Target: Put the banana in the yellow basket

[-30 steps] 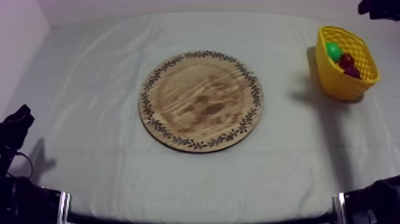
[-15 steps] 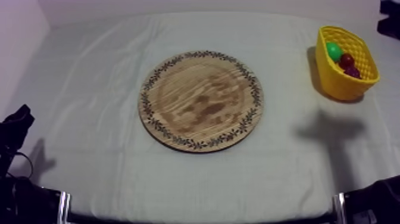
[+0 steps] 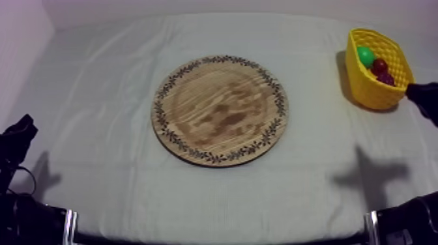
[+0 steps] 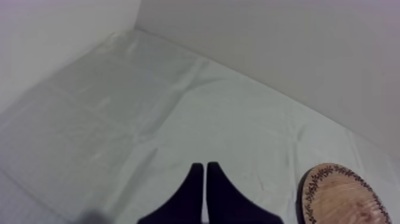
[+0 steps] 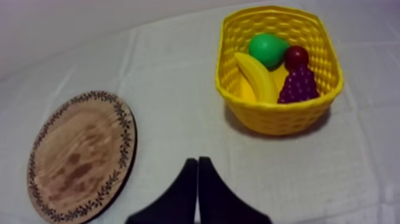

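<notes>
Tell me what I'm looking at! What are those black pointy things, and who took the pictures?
It is a robot with two arms at a table under a grey-white cloth. One camera looks down from above; one rides on each arm. The black wedges are its two-fingered hands: the left hand and the right hand are shut, holding nothing. On the cloth lies a round wooden board with a patterned rim, bare. Near it stands a yellow basket with a yellow toy banana, a green pear, a small red fruit and purple grapes inside.

Lab-like robot test bench: cloth-draped table, bare white walls, toy fruit in a yellow basket.
</notes>
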### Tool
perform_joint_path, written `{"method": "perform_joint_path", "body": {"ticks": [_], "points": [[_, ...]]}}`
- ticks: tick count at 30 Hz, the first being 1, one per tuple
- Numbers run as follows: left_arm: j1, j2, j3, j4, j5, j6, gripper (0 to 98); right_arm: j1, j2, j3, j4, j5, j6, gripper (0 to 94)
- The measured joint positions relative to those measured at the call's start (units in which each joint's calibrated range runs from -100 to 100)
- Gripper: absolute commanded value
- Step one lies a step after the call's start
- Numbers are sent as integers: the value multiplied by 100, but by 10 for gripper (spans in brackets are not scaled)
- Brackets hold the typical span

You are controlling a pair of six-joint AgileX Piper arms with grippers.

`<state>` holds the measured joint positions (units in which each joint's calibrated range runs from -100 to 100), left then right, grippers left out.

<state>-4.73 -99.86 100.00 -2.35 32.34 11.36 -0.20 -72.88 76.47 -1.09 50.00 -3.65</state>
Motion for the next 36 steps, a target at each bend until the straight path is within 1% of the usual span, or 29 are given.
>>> {"method": "perform_joint_path", "body": {"ticks": [7,8,13,15,18,20,23,29,32,36], "points": [[0,0,0,0,0,0,1,-33,-725,1021,55,-123,111,3],[0,0,0,0,0,0,1,-39,-820,1152,109,-163,116,3],[0,0,0,0,0,0,1,-80,-1255,1777,240,-548,47,3],[0,0,0,0,0,0,1,-71,-1368,2016,216,-724,68,3],[0,0,0,0,0,0,1,-42,-1496,2198,65,-854,245,3],[0,0,0,0,0,3,1,-30,-1577,2259,53,-955,365,3],[0,0,0,0,0,3,1,-35,-1685,2303,30,-1218,672,3],[0,0,0,0,0,3,1,-73,-1890,2331,11,-1387,1260,3],[0,0,0,0,0,3,1,-119,-2045,2331,6,-1435,1386,3],[0,0,0,0,0,3,1,-216,-2143,2331,6,-1435,1379,3]]}}
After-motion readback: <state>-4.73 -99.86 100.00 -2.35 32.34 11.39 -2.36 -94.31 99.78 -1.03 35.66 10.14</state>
